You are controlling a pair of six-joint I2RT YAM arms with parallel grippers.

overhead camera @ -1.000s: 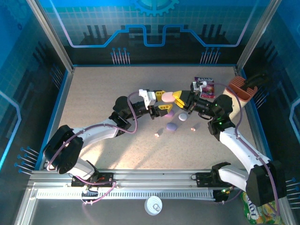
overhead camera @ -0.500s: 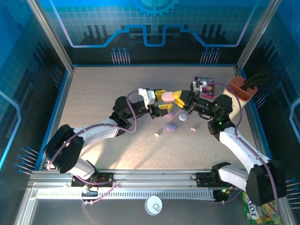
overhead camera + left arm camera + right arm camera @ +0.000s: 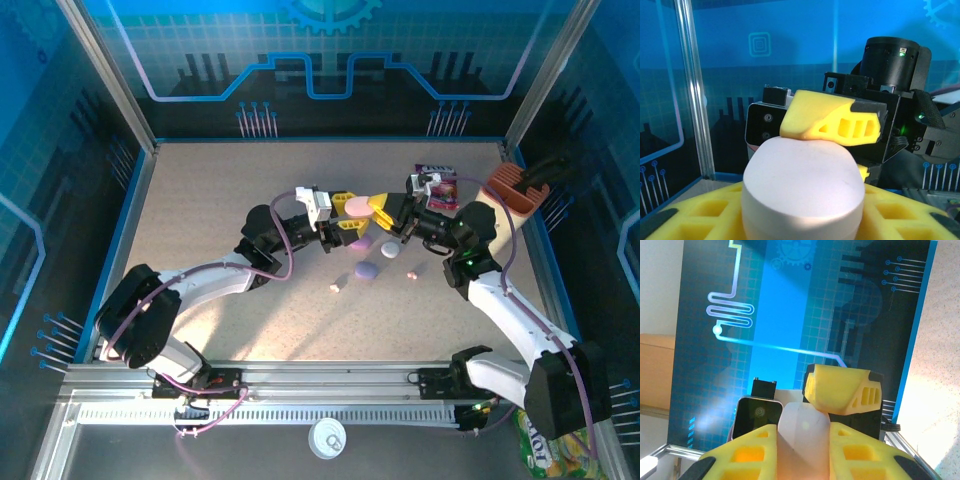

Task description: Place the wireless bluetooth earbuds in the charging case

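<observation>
The right gripper (image 3: pixel 802 440) is closed on the pink case (image 3: pixel 802 185). The left gripper (image 3: pixel 347 213) has its fingers around the same case; gripping or not, I cannot tell. Below them, mid-table, lie other cases (image 3: pixel 366 270) and two earbuds (image 3: pixel 336 288) — loose, plain from above. The left wrist view adds the right finger (image 3: pixel 832 122) touching the case's top.

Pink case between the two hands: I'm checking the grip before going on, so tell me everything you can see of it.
The pink case is a smooth, matte, pebble-shaped shell, seemingly plastic, pale pink to near white. It is held above the table near its middle. The left hand has it between yellow fingers, not yet gripping; the right hand pinches its other end, one finger lying on its top. Whether its lid is open I cannot tell.
</observation>
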